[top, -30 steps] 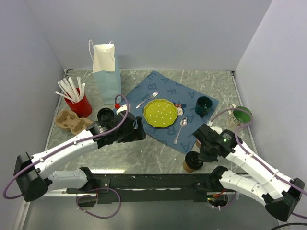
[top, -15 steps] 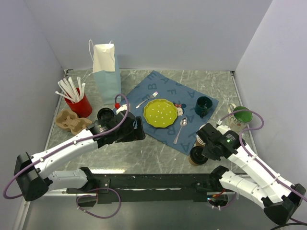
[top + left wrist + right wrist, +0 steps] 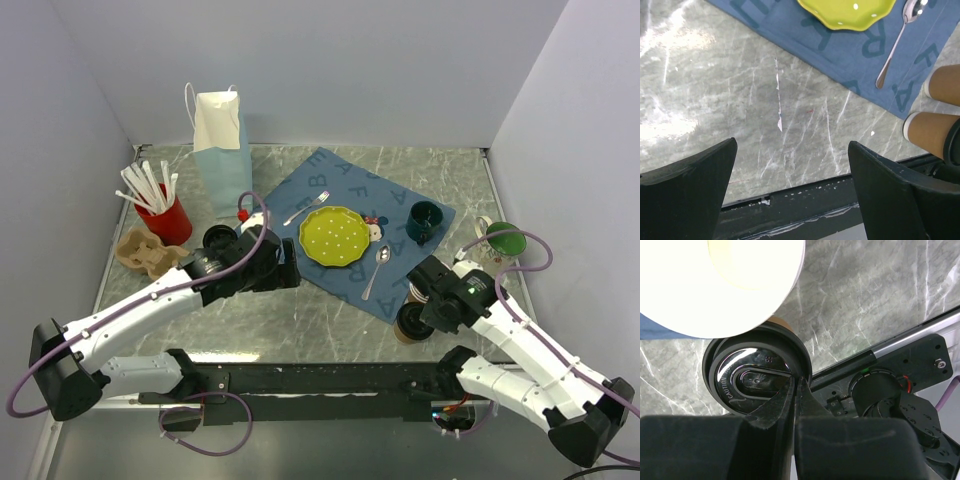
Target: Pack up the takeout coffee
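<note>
i am seeing the takeout coffee (image 3: pixel 412 322) shifting slightly away from the table's (image 3: pixel 330 330) near edge, toward the right, with the right gripper (image 3: pixel 796 385). its jaws are sitting fully closed at the lid rim; pinch unconfirmed. left gripper (image 3: pixel 792 145) is hanging wide open, empty. packing is pending.

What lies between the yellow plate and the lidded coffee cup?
A spoon, lying on the blue mat, sits between the plate and the cup. The top view shows this plainly.
</note>
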Robot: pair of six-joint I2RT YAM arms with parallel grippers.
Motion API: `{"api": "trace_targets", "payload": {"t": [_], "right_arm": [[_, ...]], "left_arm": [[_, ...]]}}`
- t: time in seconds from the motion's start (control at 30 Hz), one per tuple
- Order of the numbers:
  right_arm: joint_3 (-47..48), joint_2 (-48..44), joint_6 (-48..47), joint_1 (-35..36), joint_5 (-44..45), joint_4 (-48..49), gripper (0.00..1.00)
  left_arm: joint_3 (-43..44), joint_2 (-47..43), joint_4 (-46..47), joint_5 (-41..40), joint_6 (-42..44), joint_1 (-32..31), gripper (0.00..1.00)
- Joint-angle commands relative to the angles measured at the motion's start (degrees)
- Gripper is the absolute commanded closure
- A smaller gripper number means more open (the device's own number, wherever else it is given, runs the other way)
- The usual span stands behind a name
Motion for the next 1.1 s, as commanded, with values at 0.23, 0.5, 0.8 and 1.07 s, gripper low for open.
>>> {"api": "trace_targets", "payload": {"t": [0.23,0.5,0.8,1.07], "right_arm": [[6.02,2.04,-1.18,-0.41,-1.58,-11.25,0.77],[17.71,4.51,-5.58,-0.41,-3.09,-13.10,0.70],[38.71,12.32,-32.98,-0.41,-13.00,3.33,0.53],[41.99,13.48,-42.06,-0.32,-28.83,14.14,0.00]], "left_arm": [[2.90,-0.39,0.82,-2.21,2.40,2.67,0.03],[8.87,0.84,-0.57,-5.97,1.18,3.81,0.03],[28.18,8.22,-14.63,-20.57,-4.80,14.69,0.03],[39.19,13.49,-17.37,-16.54,-7.52,34.82,0.01]]}}
